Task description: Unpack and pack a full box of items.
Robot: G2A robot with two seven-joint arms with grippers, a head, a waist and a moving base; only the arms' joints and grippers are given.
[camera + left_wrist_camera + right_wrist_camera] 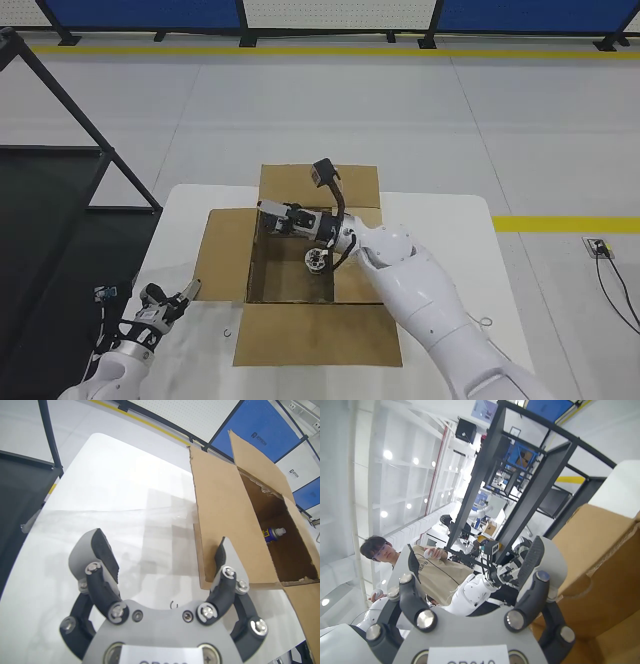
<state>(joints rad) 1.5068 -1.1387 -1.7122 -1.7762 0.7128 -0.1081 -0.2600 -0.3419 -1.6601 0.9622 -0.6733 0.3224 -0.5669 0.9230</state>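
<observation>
Box: an open cardboard box [300, 340] [225, 512] [607, 550] sits mid-worktop with its four flaps folded outward.
Worktop: white worktop [440, 230] [112, 487] with rounded corners.
Right end effector: the right end effector [265, 218] [473, 547] is over the box opening, toward the 10 o'clock corner in the top view. Its fingers are spread and there is nothing between them. The arm comes in from 4 o'clock.
Left end effector: the left end effector [170, 293] [162, 536] is above bare worktop at 8 o'clock from the box. Its fingers are spread wide and hold nothing. One fingertip [222, 550] is just beside the edge of the 9 o'clock flap; whether they touch cannot be told.
Spray can: a blue and yellow spray can [273, 533] with a white cap is inside the box, low down and partly hidden behind the near wall.
Small ring: a small open ring [228, 333] [173, 605] lies on the worktop at 7 o'clock from the box, near the left end effector.
</observation>
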